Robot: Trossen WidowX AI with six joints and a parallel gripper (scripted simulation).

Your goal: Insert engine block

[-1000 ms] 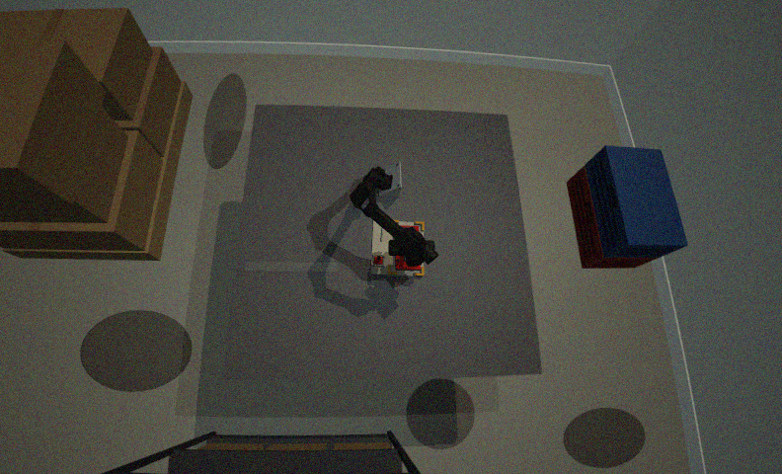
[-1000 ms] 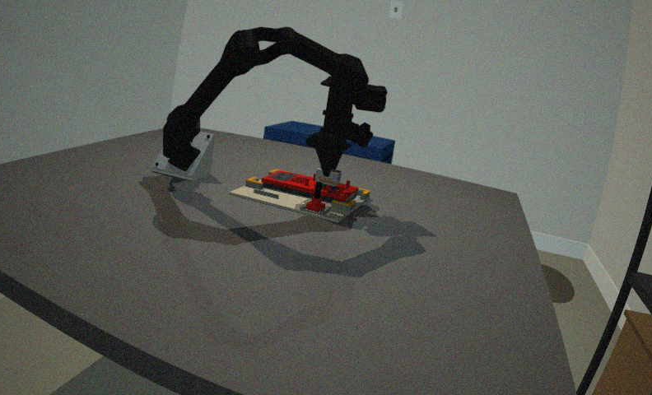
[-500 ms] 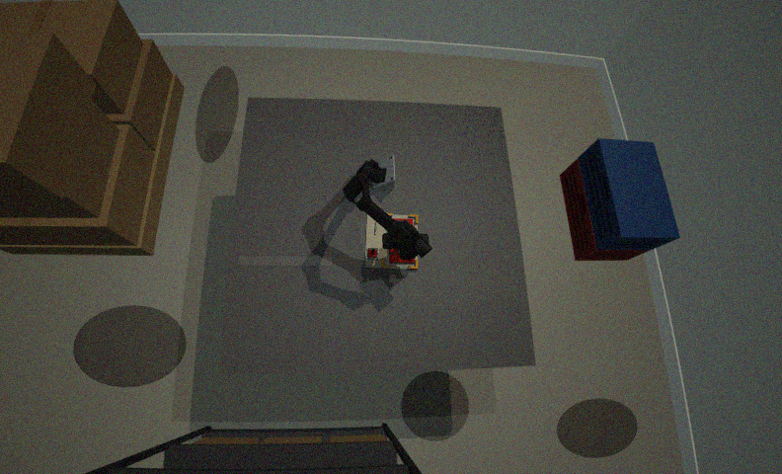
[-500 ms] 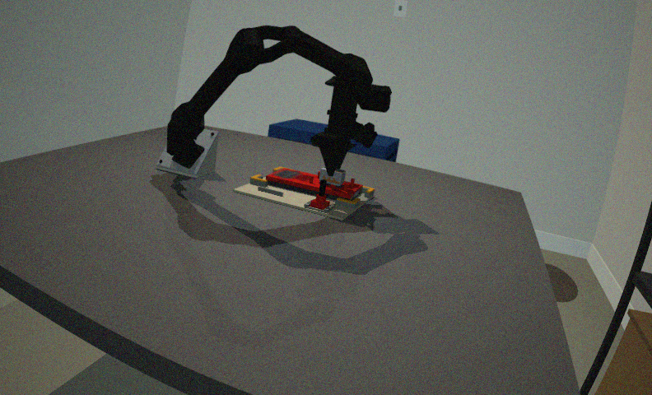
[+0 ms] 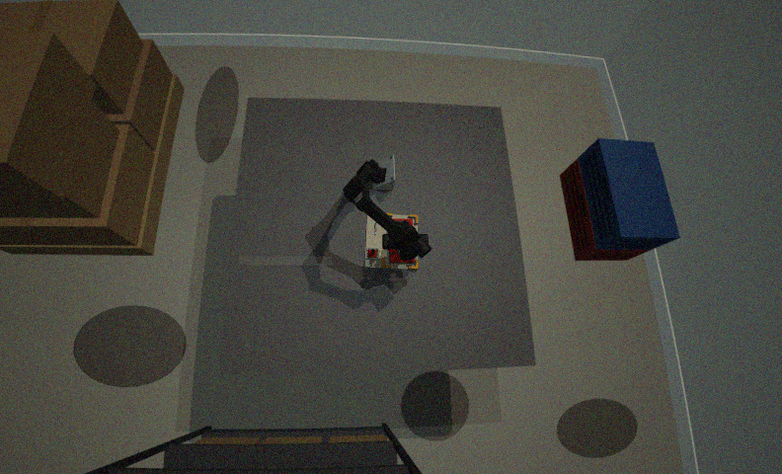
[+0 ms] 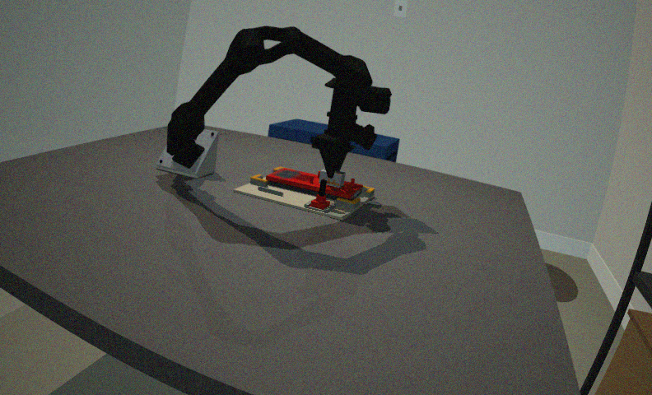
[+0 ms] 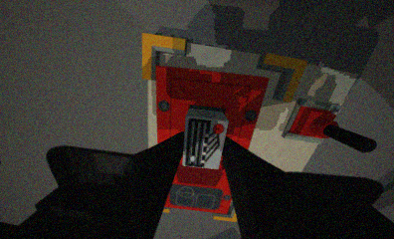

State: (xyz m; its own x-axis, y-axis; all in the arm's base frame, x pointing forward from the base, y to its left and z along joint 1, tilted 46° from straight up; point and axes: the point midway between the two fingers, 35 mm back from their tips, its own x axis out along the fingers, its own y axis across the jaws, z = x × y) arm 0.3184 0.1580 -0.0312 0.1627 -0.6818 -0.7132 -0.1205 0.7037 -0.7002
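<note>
Gripper (image 5: 406, 242) (image 6: 331, 174) (image 7: 203, 138) is pinching engine block (image 6: 338, 178) (image 7: 205, 141) over red car body (image 5: 398, 255) (image 6: 290, 179) (image 7: 212, 92), well in from tabletop (image 6: 251, 313) edges. Poss. risk: block going in skewed, catching opening rim (hidden), b/c of slight misalignment; fingers maybe dragging it on release.

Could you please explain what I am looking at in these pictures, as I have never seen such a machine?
One black jointed arm stands on a table. The top picture looks down from overhead, the exterior one from the side, and the wrist one from beside the pincer. On the table lies a pale board carrying a red car body and a red piece with a black upright handle. The pincer grips the grey engine block.
</note>
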